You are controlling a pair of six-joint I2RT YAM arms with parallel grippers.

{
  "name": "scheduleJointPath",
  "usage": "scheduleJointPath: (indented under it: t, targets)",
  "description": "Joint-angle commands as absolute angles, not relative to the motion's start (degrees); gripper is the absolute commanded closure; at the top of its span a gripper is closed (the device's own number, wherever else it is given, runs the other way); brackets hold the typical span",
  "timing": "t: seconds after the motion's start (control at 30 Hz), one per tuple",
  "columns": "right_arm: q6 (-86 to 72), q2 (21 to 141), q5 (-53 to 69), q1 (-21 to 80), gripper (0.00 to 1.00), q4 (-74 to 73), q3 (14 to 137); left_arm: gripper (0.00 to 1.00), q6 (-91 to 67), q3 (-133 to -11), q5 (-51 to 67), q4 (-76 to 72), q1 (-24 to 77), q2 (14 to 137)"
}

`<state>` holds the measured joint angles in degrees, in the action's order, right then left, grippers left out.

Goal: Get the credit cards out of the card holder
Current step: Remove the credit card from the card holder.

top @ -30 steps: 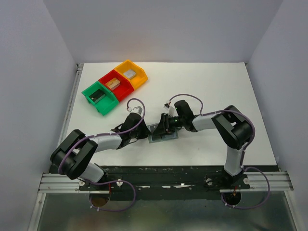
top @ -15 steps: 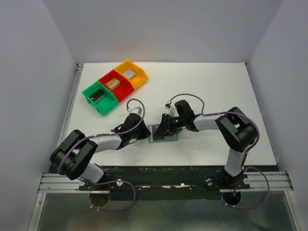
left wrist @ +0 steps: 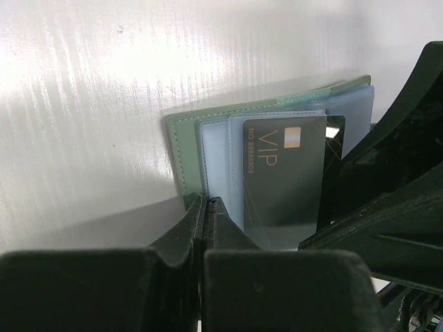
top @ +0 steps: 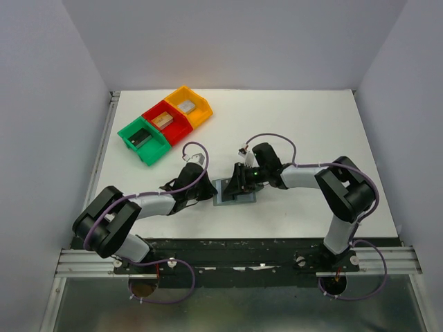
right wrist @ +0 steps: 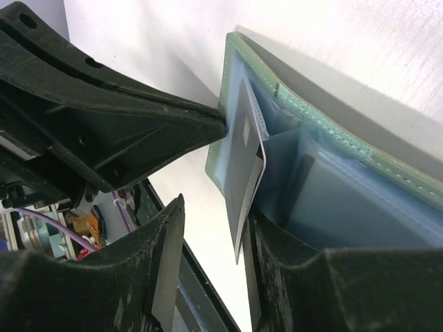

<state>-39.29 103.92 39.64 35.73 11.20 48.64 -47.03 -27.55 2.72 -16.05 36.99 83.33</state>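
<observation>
top view first — card holder [top: 225, 198] flat on the table [top: 304, 117] near the front edge, squeezed between left gripper [top: 210, 192] and right gripper [top: 238, 185], well apart from the coloured bins [top: 122, 131] at the back left. too small here to read either grip.

left wrist next: jaws pressed right together, nipping the green near edge of the opened holder, seemingly pinning it down. black vip card [left wrist: 284, 173] poking out of its pale blue sleeve.

right wrist now — fingers about half apart, straddling that card edge-on, nothing clamped yet. only here: the gap on just one side of the card, and the left tip touching the middle of the holder's short edge. only in the left view: the card's face and how far out it sits.

to do it well, probably: centre the card between the pads, close gently, pull straight along the sleeve, hold the wallet anchored, since a skewed tug likely drags the whole thing.
</observation>
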Motion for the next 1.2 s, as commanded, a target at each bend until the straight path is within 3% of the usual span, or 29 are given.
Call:
scheduleJointPath:
  t: [0.0, 0.73, 1.17]
  targets:
    - [-37.9, 101.4, 38.6, 35.8, 0.55, 9.7, 47.9, 1.00, -47.1, -26.6, 3.3, -12.7, 37.4, 85.5]
    - [-36.4, 98.6, 37.4, 34.5, 0.59, 7.6, 46.3, 1.00, -47.5, -26.4, 3.2, -12.8, 37.4, 85.5]
    - [-36.3, 97.3, 34.9, 34.3, 0.73, 6.6, 45.7, 1.00, -46.9, -26.1, 2.4, -11.5, 37.4, 83.8]
